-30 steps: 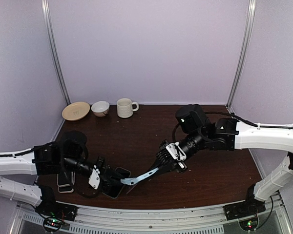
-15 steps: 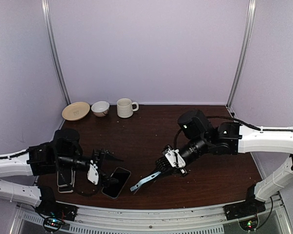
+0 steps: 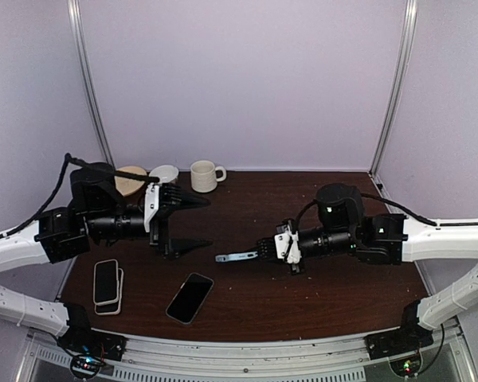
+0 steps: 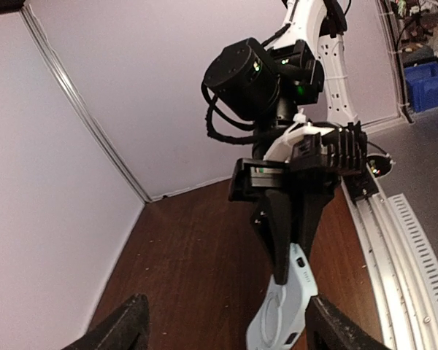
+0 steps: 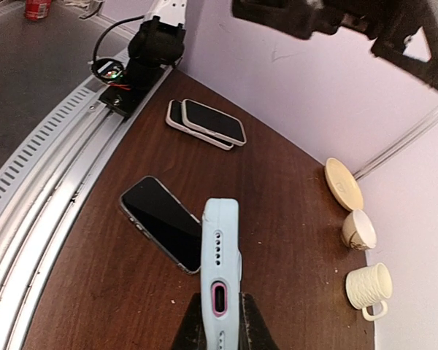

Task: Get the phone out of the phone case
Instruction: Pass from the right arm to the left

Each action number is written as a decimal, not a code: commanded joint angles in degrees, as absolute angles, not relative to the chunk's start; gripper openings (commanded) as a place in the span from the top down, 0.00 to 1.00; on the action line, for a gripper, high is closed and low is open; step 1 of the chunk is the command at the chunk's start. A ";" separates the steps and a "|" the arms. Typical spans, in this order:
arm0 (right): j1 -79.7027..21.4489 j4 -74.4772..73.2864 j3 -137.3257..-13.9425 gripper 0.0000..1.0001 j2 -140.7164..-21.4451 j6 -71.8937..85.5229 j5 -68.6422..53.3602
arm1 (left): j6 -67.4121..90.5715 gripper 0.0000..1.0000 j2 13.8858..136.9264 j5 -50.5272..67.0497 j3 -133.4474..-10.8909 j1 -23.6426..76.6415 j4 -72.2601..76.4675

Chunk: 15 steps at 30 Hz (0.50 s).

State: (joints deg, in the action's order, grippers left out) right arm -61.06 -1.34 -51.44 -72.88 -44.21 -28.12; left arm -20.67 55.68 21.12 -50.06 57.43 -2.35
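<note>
L gripper (image 3: 204, 221) has let go of the case and risen, jaws wide, empty; phone lies bare on the table (image 3: 342, 302); R gripper (image 3: 263, 254) pinches the case (image 3: 236, 257) by one end (soft, light); phone's prob. slick, fragile; take its long edges.

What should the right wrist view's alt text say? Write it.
The right end effector grips a pale blue phone case edge-on. Beyond it, a black phone lies flat on the dark wooden table, out of the case.
</note>
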 commanded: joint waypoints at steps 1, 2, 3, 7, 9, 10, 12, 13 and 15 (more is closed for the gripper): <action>-60.73 10.31 -50.94 1.00 -69.11 -41.97 -24.29 | -8.51 0.29 61.17 26.79 -51.06 57.93 2.02; -60.73 10.95 -50.64 1.00 -68.73 -41.74 -24.01 | -8.62 0.30 61.92 26.49 -51.21 58.05 2.21; -60.73 11.73 -50.32 1.00 -68.35 -41.33 -23.48 | -8.50 0.31 62.37 26.34 -51.17 58.24 2.58; -60.73 12.88 -49.67 1.00 -66.65 -40.53 -21.96 | -8.89 0.32 63.94 28.19 -50.45 58.48 4.51; -60.73 12.58 -49.58 1.00 -66.25 -40.16 -22.48 | -9.37 0.37 64.79 28.17 -50.34 58.98 5.89; -60.73 12.78 -49.43 1.00 -66.19 -39.78 -22.89 | -10.00 0.41 65.37 28.54 -50.61 59.21 6.23; -60.73 13.78 -49.14 1.00 -66.25 -38.88 -22.79 | -11.59 0.47 66.62 28.28 -51.39 60.35 6.24; -60.73 14.08 -49.13 1.00 -66.27 -38.42 -22.57 | -12.50 0.50 67.47 27.30 -51.80 61.05 6.24; -60.75 14.72 -49.08 1.00 -66.35 -37.84 -22.39 | -14.34 0.57 68.65 25.46 -52.34 62.12 6.19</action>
State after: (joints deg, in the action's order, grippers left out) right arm -60.99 7.94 -49.12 -67.72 -40.16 -23.59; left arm -11.25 66.22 26.57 -50.30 60.03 2.72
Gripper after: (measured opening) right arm 0.085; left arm 0.479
